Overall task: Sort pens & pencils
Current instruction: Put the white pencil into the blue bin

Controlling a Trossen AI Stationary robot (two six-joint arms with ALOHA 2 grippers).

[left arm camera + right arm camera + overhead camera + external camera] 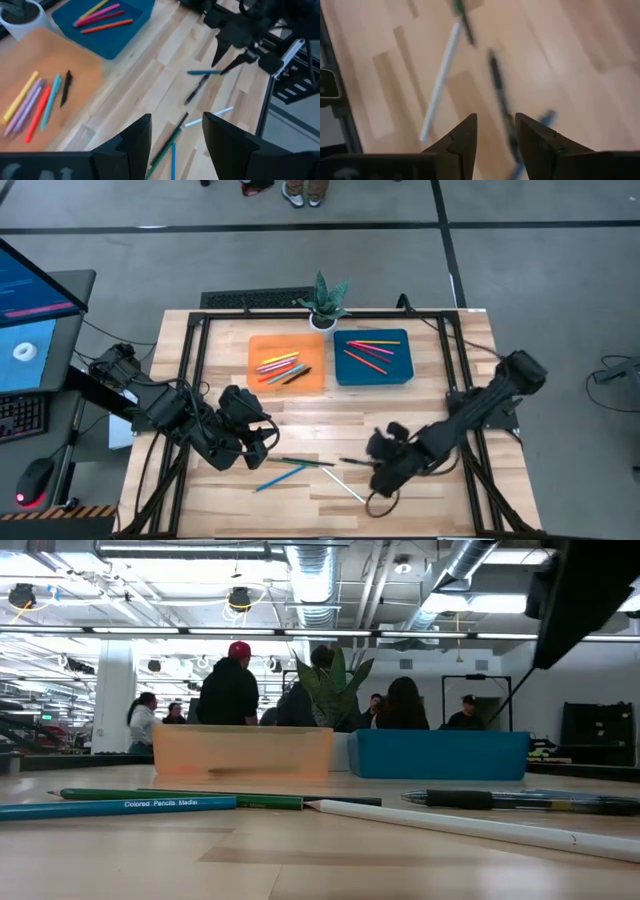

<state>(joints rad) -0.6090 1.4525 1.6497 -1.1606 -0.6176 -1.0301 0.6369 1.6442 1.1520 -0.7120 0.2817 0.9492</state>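
High view: table [420, 390] carries an orange tray [262, 347] at about 11 o'clock from centre and a blue tray [398, 372] at 1 o'clock, side by side, plant [326, 302] at 12 behind them. Both trays hold pens and pencils. Left gripper [268, 442] sits at 8 o'clock, fingers [134, 142] apart, nothing between them. Right gripper [378, 472] sits at 5 o'clock, fingers [462, 137] apart, empty, over a black pen [497, 80]. Loose on the wood between the grippers: white pencil [343, 485], blue pencil [278, 476], green pencil [300, 463]. Low view: people stand in the room behind.
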